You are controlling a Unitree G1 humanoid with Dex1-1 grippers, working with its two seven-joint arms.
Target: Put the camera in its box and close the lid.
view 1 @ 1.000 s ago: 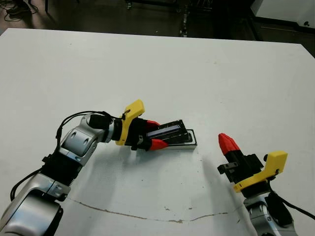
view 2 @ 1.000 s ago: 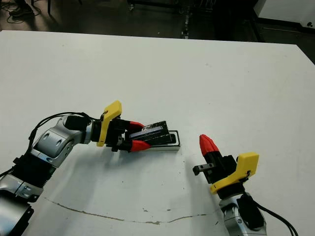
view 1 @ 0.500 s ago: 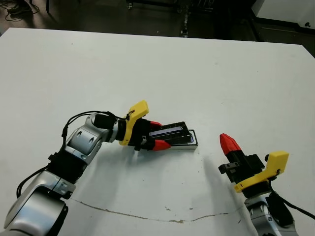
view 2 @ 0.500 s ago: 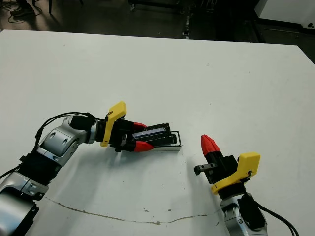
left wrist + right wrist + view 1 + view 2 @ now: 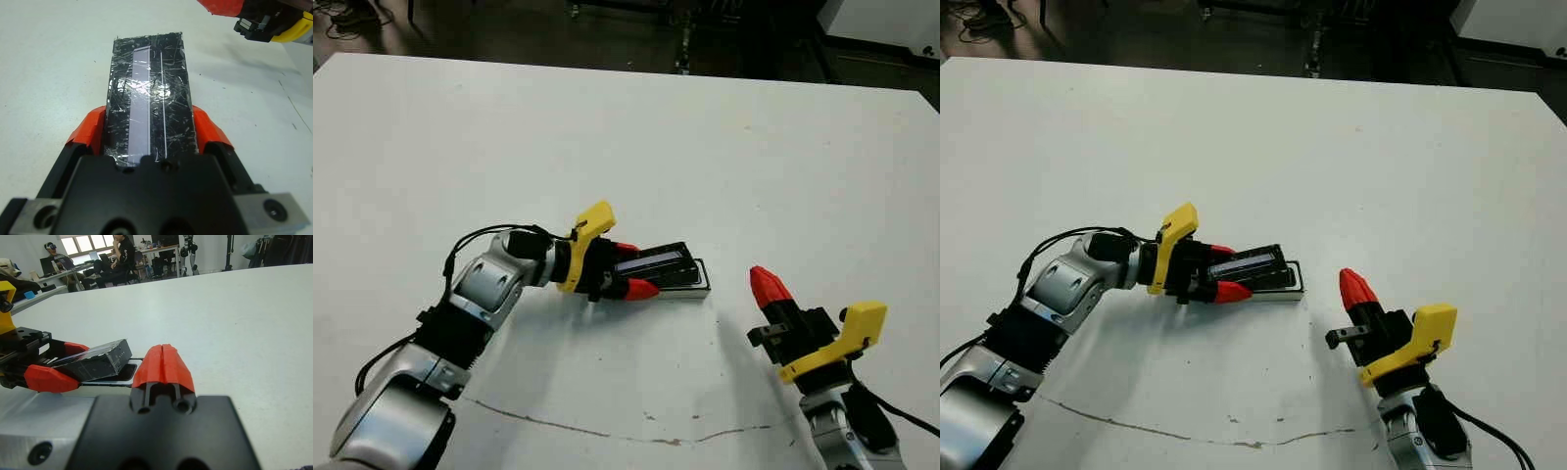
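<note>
**Lid held tilted over the box**

I hold the lid [image 5: 149, 105], a glossy black slab, scratched, with a pale stripe running along its length, between the two red fingers [image 5: 90, 128] of my left gripper [image 5: 628, 269]. It is tilted, its far end raised above the box [image 5: 699, 282]. The box lies on the white table near its middle, a shallow tray with a dark rim, mostly covered by the lid. I cannot see the camera.
</note>
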